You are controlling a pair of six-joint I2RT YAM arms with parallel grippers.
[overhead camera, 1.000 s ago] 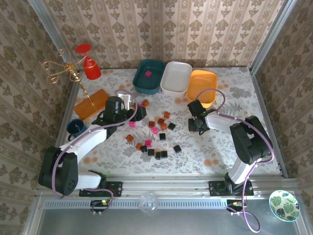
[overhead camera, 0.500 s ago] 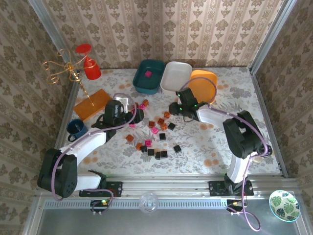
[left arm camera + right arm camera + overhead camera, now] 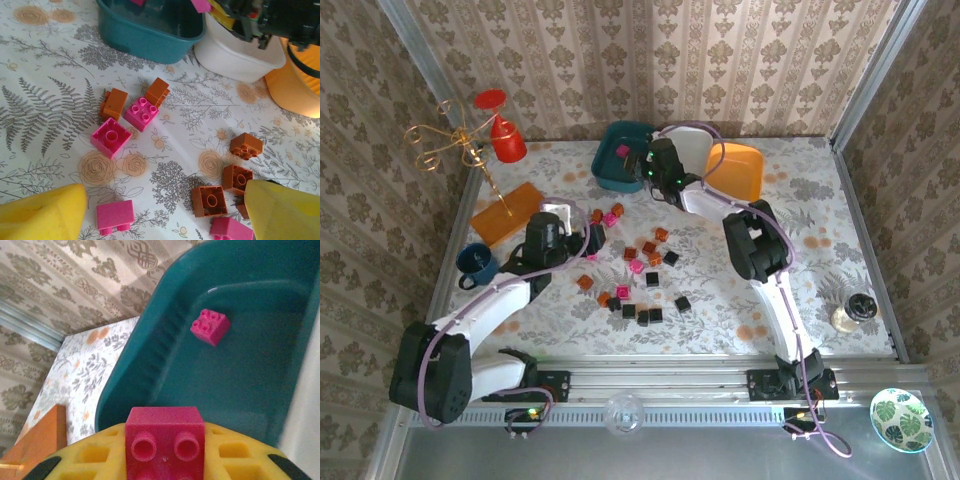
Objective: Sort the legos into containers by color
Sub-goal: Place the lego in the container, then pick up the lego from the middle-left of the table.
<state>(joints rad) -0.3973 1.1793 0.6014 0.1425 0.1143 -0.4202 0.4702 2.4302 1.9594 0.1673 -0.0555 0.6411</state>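
The right pincer (image 3: 653, 168) is clamped on a small magenta pink plastic brick (image 3: 165, 437), which sits stud-side out between its yellow fingers (image 3: 100, 460). It hangs over the near rim of the dark teal rounded plastic tray (image 3: 240, 380). A second pink brick (image 3: 210, 326) lies on that tray's floor. Just beside the teal tray stands the white plastic tray (image 3: 698, 148), and next to that the orange plastic tray (image 3: 740, 175); the three stand in a row at the far side of the floral desk (image 3: 820, 250).

The left pincer (image 3: 162, 210) stands wide with nothing between its fingers, well above the desk. Ahead of it lie loose pink, reddish-brown and black bricks (image 3: 640, 270), scattered across the middle of the desk.
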